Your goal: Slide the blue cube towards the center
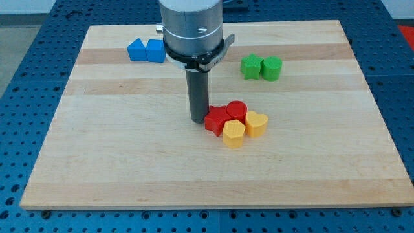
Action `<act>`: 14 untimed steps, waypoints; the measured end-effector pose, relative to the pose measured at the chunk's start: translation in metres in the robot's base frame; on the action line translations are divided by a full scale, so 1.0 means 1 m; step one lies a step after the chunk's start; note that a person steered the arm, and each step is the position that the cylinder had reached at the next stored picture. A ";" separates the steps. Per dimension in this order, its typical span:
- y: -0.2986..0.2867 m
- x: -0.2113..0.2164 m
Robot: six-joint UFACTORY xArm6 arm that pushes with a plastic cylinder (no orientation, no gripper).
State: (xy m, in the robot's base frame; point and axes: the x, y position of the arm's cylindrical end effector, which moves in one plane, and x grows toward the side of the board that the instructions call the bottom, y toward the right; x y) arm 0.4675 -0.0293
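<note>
Tip (198, 121) sat touching red star block (216, 120) mid-frame, no jaws on rod; blue cube (156, 51) upper left, far; sweep risked scattering red-yellow cluster.

Light wooden surface (97, 168) is lying on a blue perforated bench (26, 39), pale grain bands running left-right. Blocks sitting directly on it: blue cube (156, 50) near view's top-left, touching a second blue block (136, 50), pointed-top shape, on its left. Green star-ish block (251, 66) and green cylinder (272, 68) sitting side by side toward view's top-right, touching. Mid-board cluster: red star (217, 120), red cylinder (237, 110), yellow heart (257, 123), yellow block (233, 134), all packed touching. My tip (198, 121) is resting on the surface just left of the red star, touching or nearly so, well apart from the blue pair.
</note>
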 end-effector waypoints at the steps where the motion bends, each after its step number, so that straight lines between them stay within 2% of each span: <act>1: 0.003 0.003; 3: -0.037 -0.025; 6: -0.200 -0.131; 7: -0.231 -0.177; 8: -0.215 -0.218; 10: -0.092 -0.239; 12: -0.094 -0.222; 14: -0.095 -0.176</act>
State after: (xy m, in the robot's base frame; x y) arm 0.2917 -0.1246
